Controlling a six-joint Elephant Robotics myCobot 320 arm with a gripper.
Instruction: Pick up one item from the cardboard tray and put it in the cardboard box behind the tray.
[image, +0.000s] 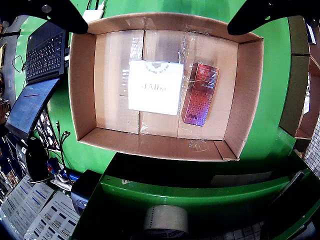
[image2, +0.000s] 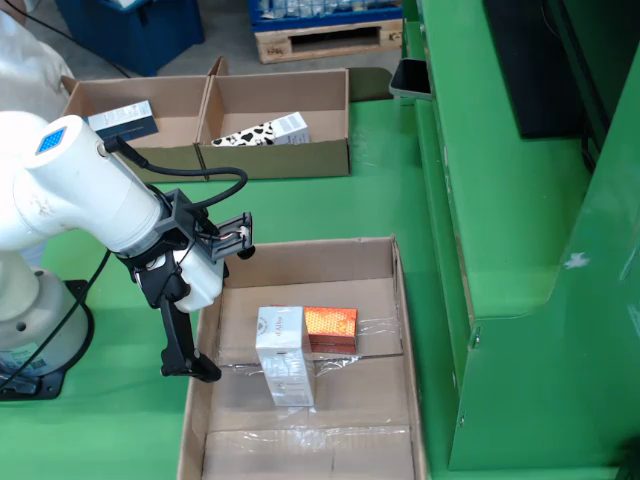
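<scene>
In the wrist view a large cardboard tray (image: 85, 80) lies below me, holding a white box (image: 155, 87) at its middle and a red, glittery box (image: 200, 93) right beside it. My gripper (image: 157, 22) is open, its two black fingers (image: 60, 15) spread wide at the top corners with nothing between them. From the fixed view the gripper (image2: 205, 325) hangs over the tray's left wall (image2: 200, 400), left of the white box (image2: 283, 352) and the orange-red box (image2: 330, 327). Two cardboard boxes (image2: 275, 158) stand behind the tray.
The rear boxes hold a cow-patterned carton (image2: 268, 130) and a blue-and-white carton (image2: 122, 120). A green machine housing (image2: 520, 300) rises along the tray's right side. A laptop (image: 42, 55) and a tape roll (image: 165, 220) show in the wrist view. The arm's base (image2: 30, 320) stands at the left.
</scene>
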